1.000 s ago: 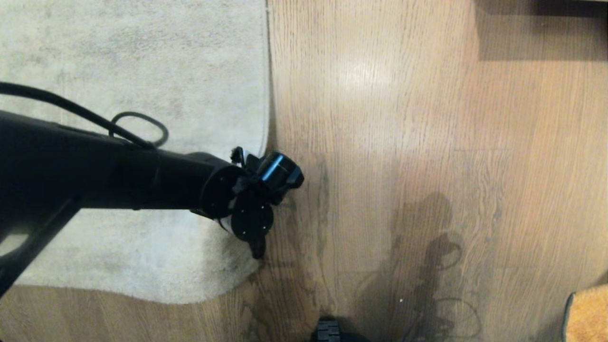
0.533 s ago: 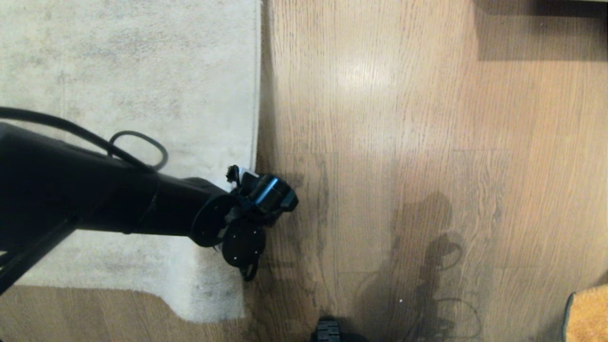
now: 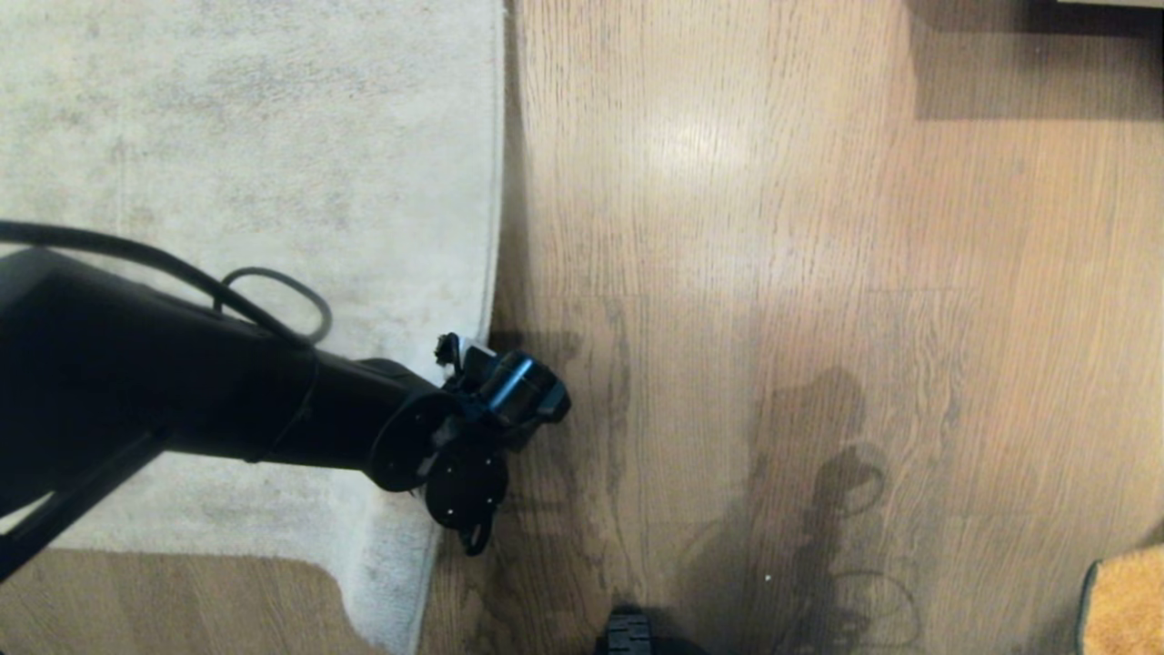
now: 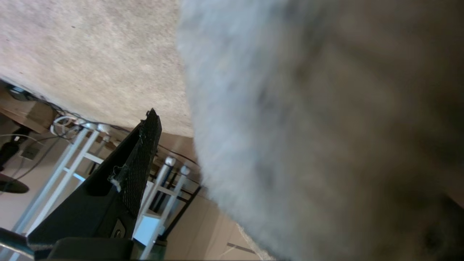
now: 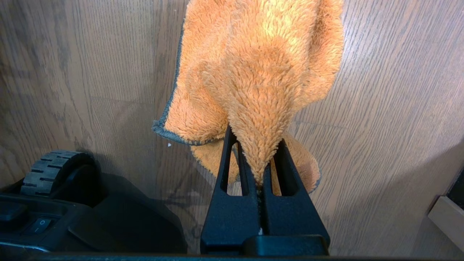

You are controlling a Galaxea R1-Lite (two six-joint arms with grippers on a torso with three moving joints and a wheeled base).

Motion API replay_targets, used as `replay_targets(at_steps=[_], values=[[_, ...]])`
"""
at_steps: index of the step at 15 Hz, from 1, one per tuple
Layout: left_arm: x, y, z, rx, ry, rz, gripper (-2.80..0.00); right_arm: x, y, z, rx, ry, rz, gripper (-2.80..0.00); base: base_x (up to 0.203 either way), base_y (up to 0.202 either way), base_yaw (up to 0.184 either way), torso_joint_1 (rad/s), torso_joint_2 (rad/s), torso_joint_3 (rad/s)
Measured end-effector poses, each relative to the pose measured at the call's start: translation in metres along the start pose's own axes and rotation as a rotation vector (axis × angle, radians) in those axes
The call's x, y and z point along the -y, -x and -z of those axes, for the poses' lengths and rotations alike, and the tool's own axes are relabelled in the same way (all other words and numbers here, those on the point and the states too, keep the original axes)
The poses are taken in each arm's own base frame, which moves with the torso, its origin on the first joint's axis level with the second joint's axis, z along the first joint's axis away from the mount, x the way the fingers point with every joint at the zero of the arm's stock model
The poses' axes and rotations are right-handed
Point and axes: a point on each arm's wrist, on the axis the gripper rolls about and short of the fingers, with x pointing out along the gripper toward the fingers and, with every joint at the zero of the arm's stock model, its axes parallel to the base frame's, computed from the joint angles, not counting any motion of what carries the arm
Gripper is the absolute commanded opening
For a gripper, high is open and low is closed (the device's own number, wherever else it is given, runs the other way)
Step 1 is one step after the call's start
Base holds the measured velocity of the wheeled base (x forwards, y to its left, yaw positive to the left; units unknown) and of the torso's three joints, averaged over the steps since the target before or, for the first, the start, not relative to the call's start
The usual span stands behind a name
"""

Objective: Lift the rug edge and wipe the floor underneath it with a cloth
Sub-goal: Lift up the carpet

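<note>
Grey rug edge (image 3: 486, 227) met the floor (image 3: 773, 273) in the head view, one left gripper (image 3: 477, 546) at its near corner and one cloth (image 3: 1128, 600) barely showing. Left wrist view alone showed pile (image 4: 308, 127) beside an open finger (image 4: 141, 159). Right wrist view alone showed the right gripper (image 5: 259, 170) clamped on that cloth (image 5: 261, 72).

— My left gripper (image 3: 473, 537): its wrist hides the fingertips from the head camera.

— And the cloth (image 3: 1128, 600)?

— Cut off at the frame's corner (the rug edge (image 4: 308, 145) blurs near the lens).
</note>
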Motion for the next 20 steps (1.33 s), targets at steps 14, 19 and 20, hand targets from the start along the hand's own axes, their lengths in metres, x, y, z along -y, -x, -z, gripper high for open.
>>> replay_targets(at_steps=[14,19,20], values=[[0.026,0.036,0.031,0.113,-0.045,0.087,0.00,0.000,0.000,0.000,0.000,0.000,0.000,-2.80,0.000,0.000,0.000,0.000,0.00,0.000],[0.029,0.034,0.058,0.120,-0.067,0.092,0.00,0.000,0.000,0.000,0.000,0.000,0.000,-2.80,0.000,0.000,0.000,0.000,0.00,0.000],[0.030,0.032,0.062,0.124,-0.060,0.092,0.00,0.000,0.000,0.000,0.000,-0.001,-0.001,-2.80,0.000,0.000,0.000,0.000,0.00,0.000]])
